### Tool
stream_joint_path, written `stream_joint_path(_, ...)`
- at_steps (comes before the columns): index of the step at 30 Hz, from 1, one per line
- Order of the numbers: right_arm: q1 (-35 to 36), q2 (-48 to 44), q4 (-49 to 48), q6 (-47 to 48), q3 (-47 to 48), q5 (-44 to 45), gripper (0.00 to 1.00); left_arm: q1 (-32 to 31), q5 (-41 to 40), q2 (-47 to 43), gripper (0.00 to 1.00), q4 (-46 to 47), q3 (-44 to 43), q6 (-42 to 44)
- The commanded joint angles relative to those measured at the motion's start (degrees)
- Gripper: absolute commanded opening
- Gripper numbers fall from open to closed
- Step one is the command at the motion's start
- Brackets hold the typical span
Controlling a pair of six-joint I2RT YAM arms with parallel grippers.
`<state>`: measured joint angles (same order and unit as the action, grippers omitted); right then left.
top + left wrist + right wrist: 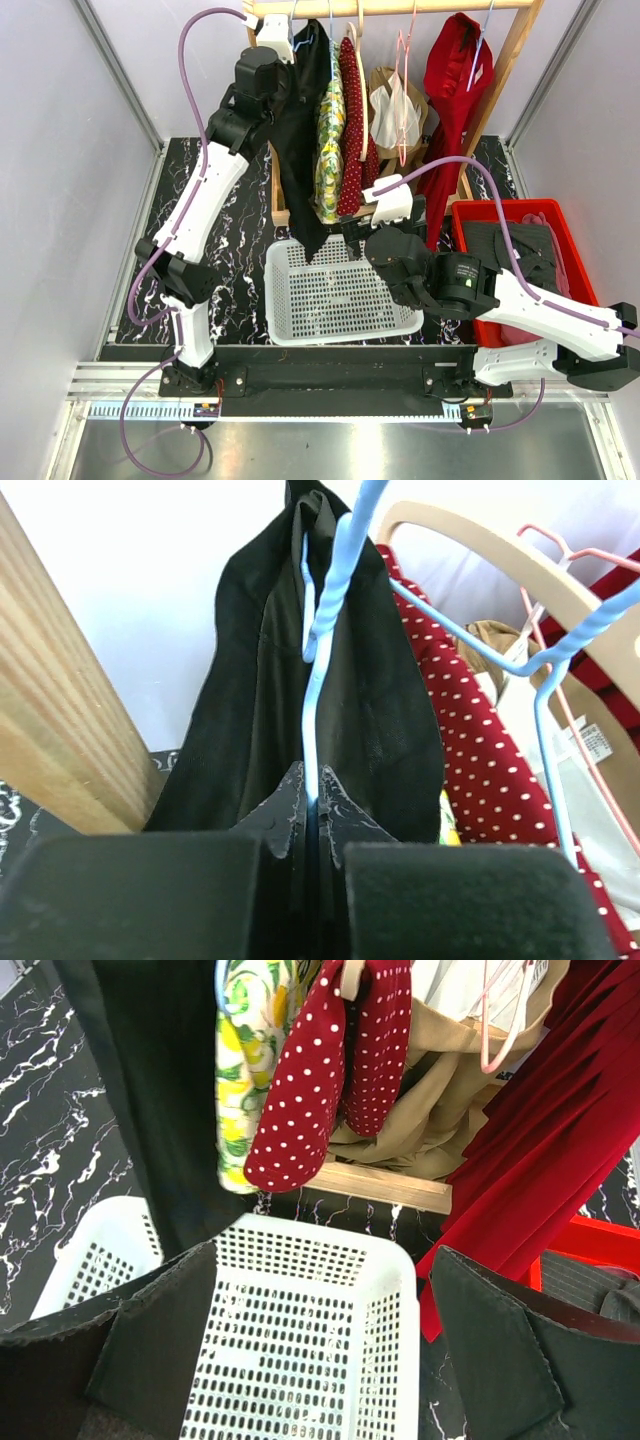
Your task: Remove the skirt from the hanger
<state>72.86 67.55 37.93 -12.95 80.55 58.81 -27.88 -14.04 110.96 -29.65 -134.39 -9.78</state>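
Note:
A black skirt (298, 150) hangs from a light-blue wire hanger (318, 680) at the left end of the wooden rack. My left gripper (296, 47) is high at the rack, and in the left wrist view it (315, 798) is shut on the hanger's blue wire, with the skirt (385, 710) draped just behind. My right gripper (352, 232) is open and empty, hovering high over the white basket (345, 330). In the right wrist view it (320, 1305) faces the basket rim (320, 1235), with the skirt's hem (150, 1080) hanging to the upper left.
Other garments hang on the rack: a yellow floral one (330, 140), a red polka-dot one (352, 120), a beige one (395, 110) and a red dress (455, 90). A red crate (500, 207) holding dark clothes stands at the right. The rack's wooden post (60, 720) is close to my left gripper.

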Motion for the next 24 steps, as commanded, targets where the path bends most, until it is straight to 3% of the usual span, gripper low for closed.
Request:
stream_joint_path(1,0.5,-0.2,-2.4,-1.2,-0.6,-0.3,0.95,0.0,-2.0,-5.6,0.0,4.6,-4.4,3.7)
stream_joint_path(7,0.5,-0.1,-3.2,-0.9,-1.3,-0.4,0.95,0.0,1.6,-10.4,0.0,2.3,-8.3,6.7)
stream_joint_path(15,0.6,2.8,-5.1,1.1,0.1,-1.2,0.95,0.6,9.2,-20.6,0.0,-5.1,-5.3,6.2)
stream_joint_path(24,0.6,2.2,-5.1,0.1,3.1,-2.3,0.95,0.6,16.3,-37.7,0.0,-17.4,12.8,15.4)
